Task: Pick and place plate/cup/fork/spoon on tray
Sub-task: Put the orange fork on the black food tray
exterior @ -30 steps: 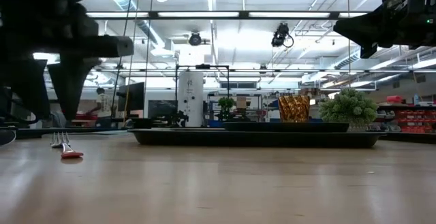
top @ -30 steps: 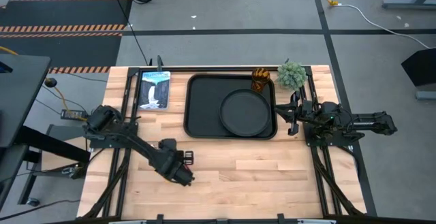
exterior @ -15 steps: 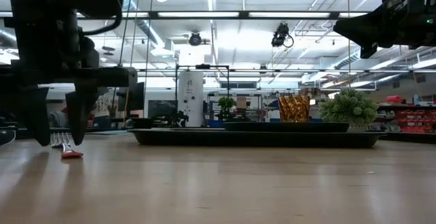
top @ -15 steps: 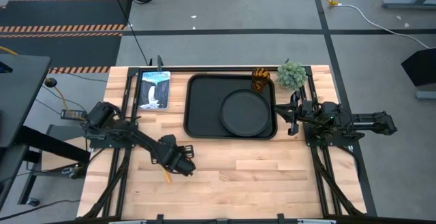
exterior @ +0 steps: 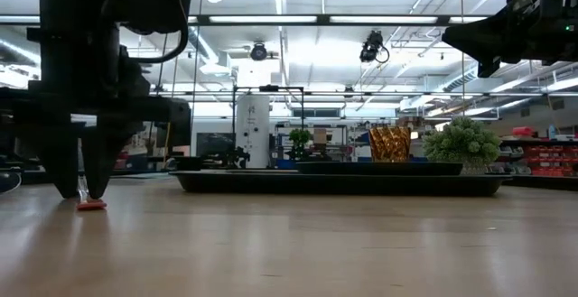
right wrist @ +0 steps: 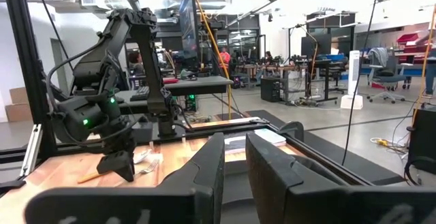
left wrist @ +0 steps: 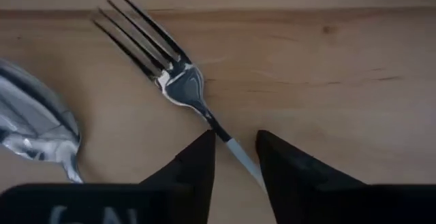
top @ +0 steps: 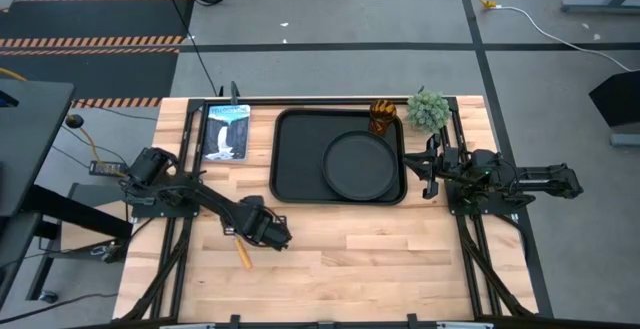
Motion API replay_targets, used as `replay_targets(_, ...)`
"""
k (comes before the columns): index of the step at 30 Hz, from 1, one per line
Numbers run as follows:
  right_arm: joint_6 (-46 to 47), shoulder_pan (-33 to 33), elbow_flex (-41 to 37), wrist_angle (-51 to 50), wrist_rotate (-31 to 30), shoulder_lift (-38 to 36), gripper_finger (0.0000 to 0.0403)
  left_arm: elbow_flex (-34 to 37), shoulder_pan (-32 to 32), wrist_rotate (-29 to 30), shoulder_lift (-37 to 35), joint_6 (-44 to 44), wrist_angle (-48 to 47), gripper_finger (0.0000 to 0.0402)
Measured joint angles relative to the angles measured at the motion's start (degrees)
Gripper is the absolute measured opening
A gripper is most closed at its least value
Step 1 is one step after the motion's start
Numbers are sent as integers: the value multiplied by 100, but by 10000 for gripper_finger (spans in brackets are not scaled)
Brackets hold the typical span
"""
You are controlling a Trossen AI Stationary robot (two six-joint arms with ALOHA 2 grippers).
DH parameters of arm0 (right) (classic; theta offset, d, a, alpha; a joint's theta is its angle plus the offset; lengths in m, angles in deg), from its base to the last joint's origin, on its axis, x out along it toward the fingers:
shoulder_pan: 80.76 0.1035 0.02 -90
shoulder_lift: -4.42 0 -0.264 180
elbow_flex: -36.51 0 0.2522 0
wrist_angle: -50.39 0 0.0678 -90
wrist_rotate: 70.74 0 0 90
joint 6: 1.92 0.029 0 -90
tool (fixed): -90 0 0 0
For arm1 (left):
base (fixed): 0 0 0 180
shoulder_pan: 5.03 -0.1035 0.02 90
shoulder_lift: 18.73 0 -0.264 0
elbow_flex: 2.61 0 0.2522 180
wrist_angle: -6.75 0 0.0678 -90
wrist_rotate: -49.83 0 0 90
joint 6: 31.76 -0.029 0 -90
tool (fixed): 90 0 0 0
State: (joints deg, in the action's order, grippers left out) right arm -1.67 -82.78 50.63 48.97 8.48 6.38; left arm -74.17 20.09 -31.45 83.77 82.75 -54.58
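The fork [left wrist: 180,81] lies flat on the wood, tines toward the far side, with the spoon's bowl [left wrist: 37,125] beside it. My left gripper [left wrist: 235,139] points down over the fork, open, one finger on each side of its thin neck, tips near the table [exterior: 79,193]. An orange handle [top: 241,254] sticks out beside the gripper [top: 268,233]. The round black plate [top: 360,164] lies in the black tray [top: 300,159]. The amber cup [top: 383,116] stands at the tray's far right corner. My right gripper [top: 424,174] waits raised by the tray's right edge, slightly open and empty.
A blue-white packet [top: 227,132] lies left of the tray. A fuzzy green plant ball [top: 428,111] stands at the far right, next to the cup. Bare wood stretches along the near half of the table [top: 380,259].
My left gripper has come down to the table over the fork and shifted a little toward the far edge. The fork and the spoon have stayed where they were.
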Motion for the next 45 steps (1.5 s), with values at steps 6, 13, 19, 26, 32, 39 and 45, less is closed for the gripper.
replay_targets(6, 2, 1, 1, 0, 0, 0, 68, 2, 42, 6, 2, -573, 78, 68)
replay_targets(13, 1, 0, 1, 0, -1, 0, 68, 0, 48, -10, 4, -570, 98, 11)
replay_targets(19, 1, 0, 0, 0, 0, 0, 68, -44, 50, 6, -27, -500, 7, 19)
replay_targets(26, 1, 0, 0, 0, -2, 0, 68, -291, 16, 25, -401, -400, -715, 15)
replay_targets(32, 1, 0, 0, 0, 0, 0, 68, -649, -234, 944, -658, -402, -1402, 18)
replay_targets(39, 2, 1, 0, 0, -2, 0, 68, -970, -1296, 1510, -669, -1860, -1136, 18)
replay_targets(45, 1, 2, 0, 0, -2, 0, 68, -1084, -2346, 1684, -641, -3727, 71, 19)
